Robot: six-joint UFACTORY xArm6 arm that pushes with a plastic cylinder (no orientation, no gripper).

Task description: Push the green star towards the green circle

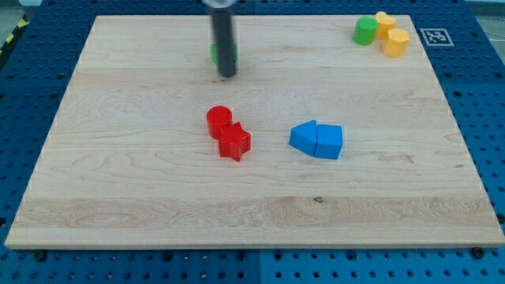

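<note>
The green star [213, 54] is almost wholly hidden behind my rod near the view's top centre-left; only green slivers show at the rod's left and right edges. My tip [227, 75] rests on the board just below and in front of that star. The green circle [364, 31] stands at the view's top right, far to the right of the star and my tip, touching the yellow blocks.
Two yellow blocks [385, 24] [396, 42] sit next to the green circle. A red cylinder [218, 120] and red star [234, 143] touch mid-board. Two blue blocks [304, 136] [329, 142] lie side by side right of them. The wooden board [118, 197] lies on a blue pegboard.
</note>
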